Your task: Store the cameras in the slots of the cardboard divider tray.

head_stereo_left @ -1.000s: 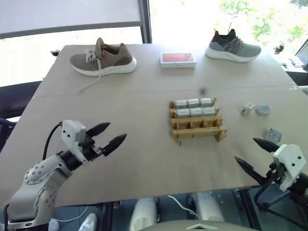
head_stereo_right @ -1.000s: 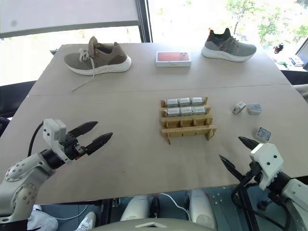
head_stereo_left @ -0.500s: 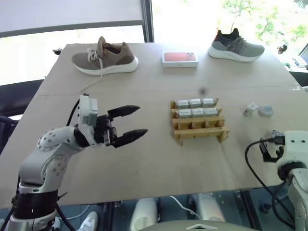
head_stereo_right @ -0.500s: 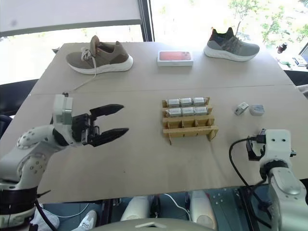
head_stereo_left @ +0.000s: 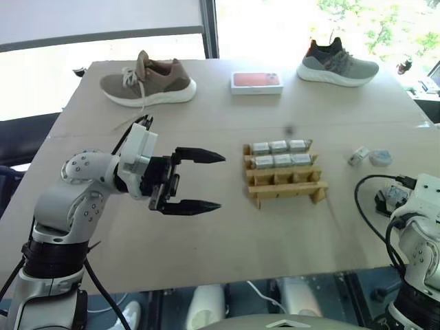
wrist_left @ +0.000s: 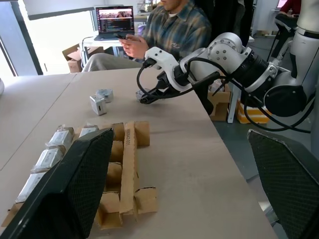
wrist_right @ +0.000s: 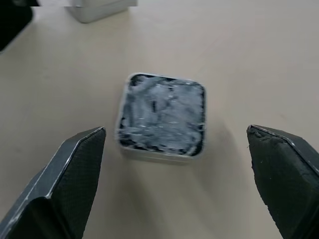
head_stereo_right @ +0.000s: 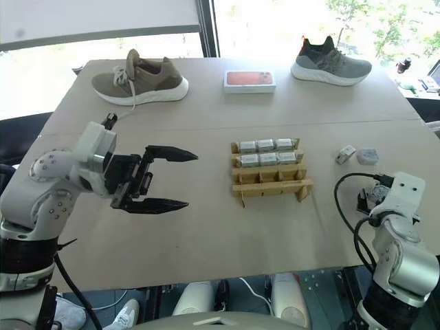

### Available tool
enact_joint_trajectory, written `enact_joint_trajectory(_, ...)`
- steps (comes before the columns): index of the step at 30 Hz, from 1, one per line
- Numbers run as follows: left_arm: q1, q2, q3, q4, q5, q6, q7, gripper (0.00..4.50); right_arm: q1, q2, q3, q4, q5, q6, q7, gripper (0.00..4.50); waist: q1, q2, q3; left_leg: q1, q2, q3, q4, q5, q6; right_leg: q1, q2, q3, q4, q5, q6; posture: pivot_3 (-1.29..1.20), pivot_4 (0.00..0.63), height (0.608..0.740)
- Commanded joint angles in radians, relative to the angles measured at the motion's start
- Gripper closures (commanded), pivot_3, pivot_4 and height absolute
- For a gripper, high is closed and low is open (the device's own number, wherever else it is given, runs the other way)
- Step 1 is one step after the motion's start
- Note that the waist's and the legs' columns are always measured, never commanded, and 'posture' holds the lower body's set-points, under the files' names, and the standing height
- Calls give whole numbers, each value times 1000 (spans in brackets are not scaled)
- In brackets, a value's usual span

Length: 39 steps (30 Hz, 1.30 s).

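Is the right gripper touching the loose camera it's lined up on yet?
Apart. The right wrist view shows the camera lying on the table between the open right gripper, bare tabletop on both sides.

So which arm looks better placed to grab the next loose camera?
The right. Its open fingers already straddle a loose camera on the table; the left gripper hovers far from it.

Matt tan cardboard divider tray (head_stereo_left: 284, 180) holds silver-grey, metallic-looking cameras (head_stereo_left: 278, 154) on a smooth matt table (head_stereo_left: 206, 247).

table: tan top (head_stereo_left: 206, 254) | windows: bright daylight (head_stereo_left: 275, 20) | desk: laptop (wrist_left: 114, 22)
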<state>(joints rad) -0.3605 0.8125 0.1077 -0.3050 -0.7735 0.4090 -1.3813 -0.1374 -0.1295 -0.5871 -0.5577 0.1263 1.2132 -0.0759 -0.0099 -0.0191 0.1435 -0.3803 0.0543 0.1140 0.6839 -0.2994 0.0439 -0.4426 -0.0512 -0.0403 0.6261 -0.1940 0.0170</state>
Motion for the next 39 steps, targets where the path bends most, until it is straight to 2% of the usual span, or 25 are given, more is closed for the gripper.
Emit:
enact_joint_trajectory(1,-9,3,19,-34,-16,3,10,0,-15,-1,-23,-3,0,-9,-12,503,-3,0,0,0,0,0,0,0,0,0,0,0,0,1,2,0,150,740)
enact_joint_trajectory(2,-7,2,20,-37,-18,4,13,0,-15,-4,-19,0,0,-12,-10,775,-4,0,0,0,0,0,0,0,0,0,0,0,0,2,3,0,150,740)
enact_joint_trajectory(6,1,-4,17,-54,-29,26,44,0,-7,-10,-3,2,-2,-19,-5,2651,-4,0,0,0,0,0,0,0,0,0,0,0,0,2,3,0,150,740)
enact_joint_trajectory(7,1,-9,16,-60,-37,37,57,0,-3,-14,5,2,-3,-25,-1,2770,-4,0,0,0,0,0,0,0,0,0,0,0,0,2,3,0,150,740)
enact_joint_trajectory(16,-16,-84,3,-83,-53,125,226,0,119,-72,89,-66,-11,-133,57,2770,-3,0,0,0,0,0,0,0,0,0,0,0,0,2,3,0,150,740)
enact_joint_trajectory(19,-37,-85,-16,-98,-83,243,325,0,179,-105,131,-147,20,-256,139,2770,-3,0,0,0,0,0,0,0,0,0,0,0,0,2,3,0,150,740)
enact_joint_trajectory(22,-107,-92,-16,-101,-243,521,530,0,268,-236,253,-287,9,-443,294,2770,-3,0,0,0,0,-1,0,0,0,0,0,1,0,1,4,0,150,740)
enact_joint_trajectory(24,-162,-142,-11,-62,-405,649,636,0,296,-389,401,-342,-73,-591,388,2770,-5,-1,1,1,0,-1,0,0,0,0,0,1,0,-1,7,0,150,740)
enact_joint_trajectory(26,-207,-195,-8,2,-530,737,749,0,251,-458,501,-355,-101,-659,424,2770,-8,-3,0,2,0,0,1,0,0,1,0,2,0,-1,8,0,150,740)
enact_joint_trajectory(31,-301,-322,-17,134,-638,818,968,0,58,-498,699,-325,-146,-751,499,2770,-1,-5,1,4,0,-3,1,1,-1,3,2,0,1,0,7,0,150,740)
enact_joint_trajectory(39,-348,-390,-8,188,-679,831,1082,0,-65,-474,764,-293,-140,-786,560,2770,6,-5,1,0,-1,-5,2,1,-1,3,0,-2,-1,2,3,0,150,740)
